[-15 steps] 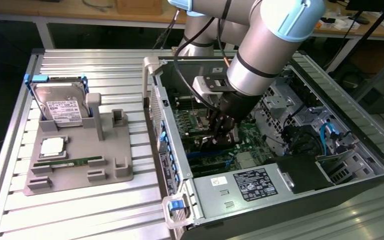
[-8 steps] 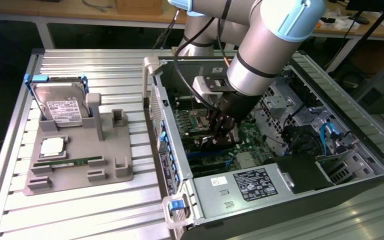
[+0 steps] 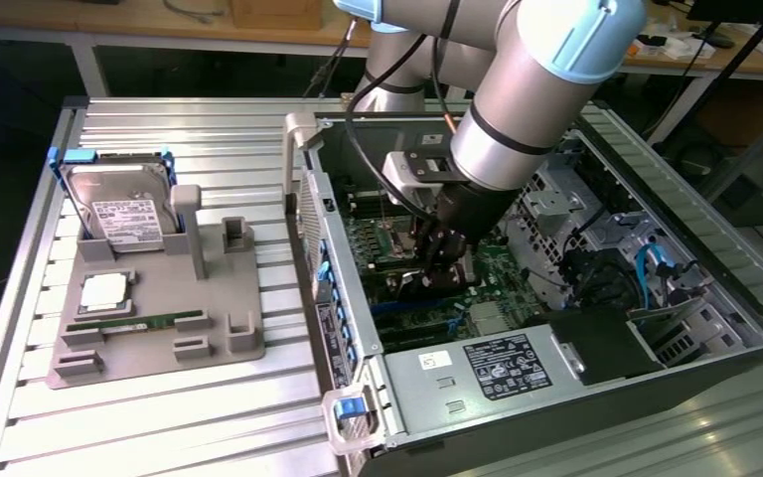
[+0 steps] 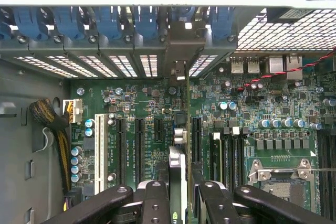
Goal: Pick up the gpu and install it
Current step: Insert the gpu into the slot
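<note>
Black fingers of the tool are clamped on either side of the gpu. The card stands edge-on between them inside the open computer case, with its silver end bracket toward the rear wall and the row of blue slot clips. The pick-up looks done and the step in hand appears to be the install. The card hangs over the green motherboard, just beside a long black expansion slot; whether its contacts have entered the slot cannot be told. Seating it would call for the lower edge to be lined up with that slot, the bracket to meet its rear opening, and a straight push with no tilt. The space is crowded: more black slots and a white slot lie to one side, with upright capacitors and a yellow-and-black cable bundle beyond them. On the other side are the memory slots and the processor socket, and a red-and-black wire crosses near the rear ports. The power supply sits along the near side of the case, away from the arm. On the counter, well apart from the case, a grey fixture holds a hard drive, a processor chip and a green RAM stick, none of them in the way.
</note>
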Controlling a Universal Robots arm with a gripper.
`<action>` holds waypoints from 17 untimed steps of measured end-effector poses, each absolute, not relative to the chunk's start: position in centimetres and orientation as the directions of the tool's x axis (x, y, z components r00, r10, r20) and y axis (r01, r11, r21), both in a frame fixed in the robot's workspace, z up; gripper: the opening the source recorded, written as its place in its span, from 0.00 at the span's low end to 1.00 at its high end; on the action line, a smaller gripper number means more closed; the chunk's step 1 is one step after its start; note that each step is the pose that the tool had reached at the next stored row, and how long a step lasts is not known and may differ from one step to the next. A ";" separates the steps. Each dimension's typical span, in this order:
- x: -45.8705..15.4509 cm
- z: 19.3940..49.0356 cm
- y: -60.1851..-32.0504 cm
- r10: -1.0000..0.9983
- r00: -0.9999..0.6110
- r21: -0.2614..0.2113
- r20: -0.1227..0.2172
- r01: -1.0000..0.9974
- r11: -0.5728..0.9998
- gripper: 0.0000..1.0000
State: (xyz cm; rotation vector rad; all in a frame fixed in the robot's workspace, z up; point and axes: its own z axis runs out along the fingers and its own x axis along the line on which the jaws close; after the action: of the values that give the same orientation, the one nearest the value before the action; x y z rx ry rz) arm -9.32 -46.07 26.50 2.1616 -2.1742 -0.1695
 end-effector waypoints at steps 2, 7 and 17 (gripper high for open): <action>-9.3 26.4 -46.1 -1.000 -0.008 0.128 -0.027 -0.992 0.004 0.27; -9.3 26.2 -46.1 -1.000 -0.008 0.128 -0.027 -0.992 0.004 0.27; -9.3 25.8 -46.1 -1.000 -0.008 0.128 -0.027 -0.992 0.004 0.27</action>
State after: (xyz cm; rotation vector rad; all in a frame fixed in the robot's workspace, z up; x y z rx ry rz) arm -9.32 -46.07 25.83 2.1613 -2.1739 -0.1693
